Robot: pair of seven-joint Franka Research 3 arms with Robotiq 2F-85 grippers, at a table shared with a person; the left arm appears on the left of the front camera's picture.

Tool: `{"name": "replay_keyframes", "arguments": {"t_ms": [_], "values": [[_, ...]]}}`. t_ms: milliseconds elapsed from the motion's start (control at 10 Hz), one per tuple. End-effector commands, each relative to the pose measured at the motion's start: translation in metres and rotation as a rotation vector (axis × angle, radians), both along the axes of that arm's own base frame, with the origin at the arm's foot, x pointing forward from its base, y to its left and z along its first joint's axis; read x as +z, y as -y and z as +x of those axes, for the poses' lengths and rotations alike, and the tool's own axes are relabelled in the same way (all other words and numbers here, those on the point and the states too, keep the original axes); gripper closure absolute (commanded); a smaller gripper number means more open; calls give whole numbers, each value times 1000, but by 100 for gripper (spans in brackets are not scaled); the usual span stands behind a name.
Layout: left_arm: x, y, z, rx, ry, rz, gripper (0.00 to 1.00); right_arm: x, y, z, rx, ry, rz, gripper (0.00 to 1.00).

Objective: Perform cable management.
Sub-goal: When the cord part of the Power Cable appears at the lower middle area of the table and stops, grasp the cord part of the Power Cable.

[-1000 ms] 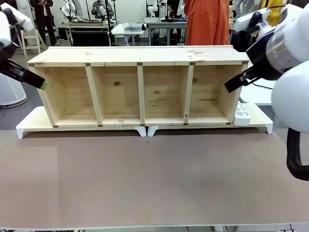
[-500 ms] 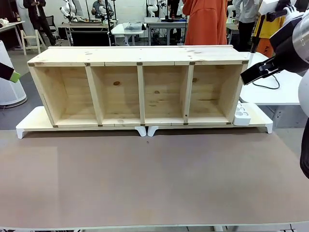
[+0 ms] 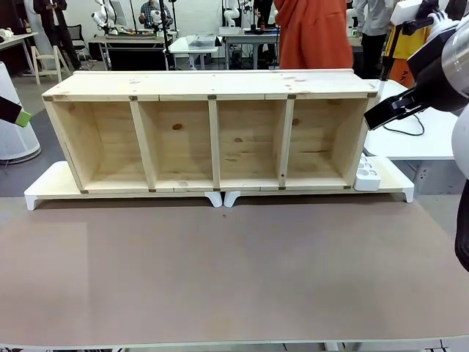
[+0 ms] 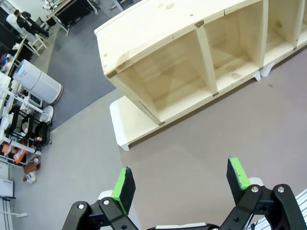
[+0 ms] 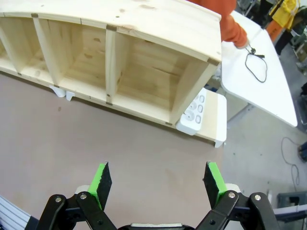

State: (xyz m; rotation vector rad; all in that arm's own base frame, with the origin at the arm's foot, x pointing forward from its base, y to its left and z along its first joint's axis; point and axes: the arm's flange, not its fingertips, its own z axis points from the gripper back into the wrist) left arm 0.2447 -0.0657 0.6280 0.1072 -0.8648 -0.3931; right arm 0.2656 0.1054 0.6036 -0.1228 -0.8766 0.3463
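Note:
A thin black cable (image 5: 255,63) lies looped on the white side table (image 5: 268,91) to the right of the wooden shelf (image 3: 212,132); a person's hand (image 5: 242,44) in an orange sleeve rests at its end. The same cable (image 3: 404,131) shows at the right edge of the front view. My left gripper (image 4: 180,184) hovers open and empty high over the table's left end, with its green tip (image 3: 22,116) at the picture's left edge. My right gripper (image 5: 158,184) is open and empty above the table's right end, and its black fingers (image 3: 387,110) sit beside the shelf's right wall.
The shelf lies on its side on two white risers (image 3: 44,192). A white power strip (image 3: 366,173) leans against the shelf's right end. A person in orange (image 3: 314,33) stands behind the shelf. Brown tabletop (image 3: 234,271) stretches in front.
Both arms have drawn outward and up from the shelf's ends over the last second. In the last half second they have barely moved.

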Motion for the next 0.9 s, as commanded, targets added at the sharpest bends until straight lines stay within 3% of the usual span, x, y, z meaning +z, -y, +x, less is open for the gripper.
{"name": "replay_keyframes", "arguments": {"t_ms": [0,800], "values": [[1,0,-1,1,7,1,0,0,1,0,-5,1,-1,0],[1,0,-1,1,7,1,0,0,1,0,-5,1,-1,0]]}}
